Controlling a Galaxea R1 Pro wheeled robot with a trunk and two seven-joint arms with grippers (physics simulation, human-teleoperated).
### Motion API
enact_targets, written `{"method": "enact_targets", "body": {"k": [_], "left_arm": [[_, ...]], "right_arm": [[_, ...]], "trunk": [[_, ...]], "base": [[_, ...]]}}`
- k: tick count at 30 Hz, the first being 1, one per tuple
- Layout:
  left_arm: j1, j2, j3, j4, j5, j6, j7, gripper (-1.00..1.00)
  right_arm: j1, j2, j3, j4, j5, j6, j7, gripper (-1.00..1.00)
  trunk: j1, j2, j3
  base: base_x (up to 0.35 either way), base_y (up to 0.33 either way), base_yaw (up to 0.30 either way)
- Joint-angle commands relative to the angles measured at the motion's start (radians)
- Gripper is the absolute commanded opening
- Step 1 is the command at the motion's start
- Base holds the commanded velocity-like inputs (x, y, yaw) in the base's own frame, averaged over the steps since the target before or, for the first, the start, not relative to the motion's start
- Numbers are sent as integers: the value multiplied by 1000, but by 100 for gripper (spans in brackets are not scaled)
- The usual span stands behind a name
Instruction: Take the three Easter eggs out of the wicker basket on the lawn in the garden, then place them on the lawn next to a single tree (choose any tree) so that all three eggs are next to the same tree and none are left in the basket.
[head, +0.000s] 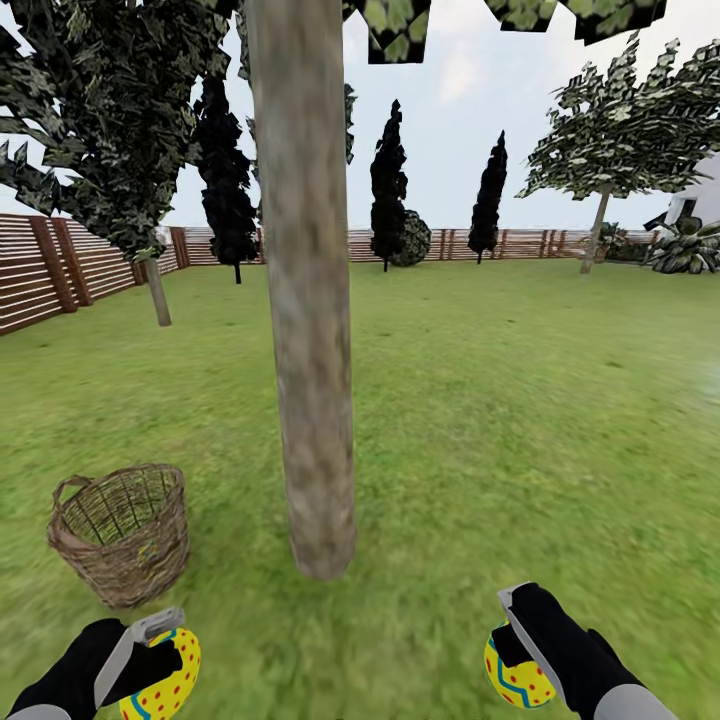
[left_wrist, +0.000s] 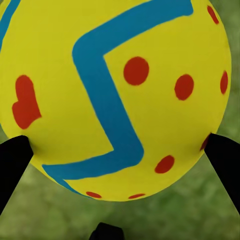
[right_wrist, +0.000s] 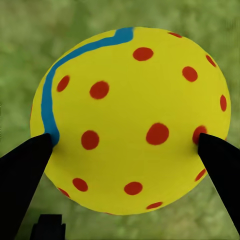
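While each end effector grips one yellow zigzag-banded, red-dotted Easter egg, left (head: 160, 668) and right (head: 518, 668), the thick grey-brown tree trunk (head: 308, 330) stands ahead between them, with the brown open-weave wicker basket (head: 122, 533) just ahead of the left end effector (head: 150, 645) on mottled green lawn (head: 520, 420). Right end effector (head: 512, 640) likewise clamped.

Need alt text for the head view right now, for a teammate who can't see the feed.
Each end effector holds a yellow Easter egg low over the lawn: left end effector with one egg, right end effector with another. A thick grey-brown tree trunk stands just ahead, the wicker basket to its left.
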Motion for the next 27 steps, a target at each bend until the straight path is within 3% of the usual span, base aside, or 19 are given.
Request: {"method": "enact_targets", "body": {"k": [1,6,10,27], "left_arm": [[0,0,3,-1,7,5,1,-100],[0,0,4,-2,7,4,1,-100],[0,0,5,-1,11,10,-1,-100],[-1,-2,4,-2,10,3,2,-100]], "right_arm": [[-1,-1,5,-2,-6,4,-3,-100],[-1,-1,5,-2,-6,4,-3,-100],[-1,-1,7,-2,-5,4,-3,-100],[-1,0,7,1,3,4,-4,-100]], "trunk": [[4,-8,-4],[23,-43,-20],[23,-43,-20],[23,-43,-20]], "base": [[0,0,3],[0,0,0],[47,0,0],[307,0,0]]}}
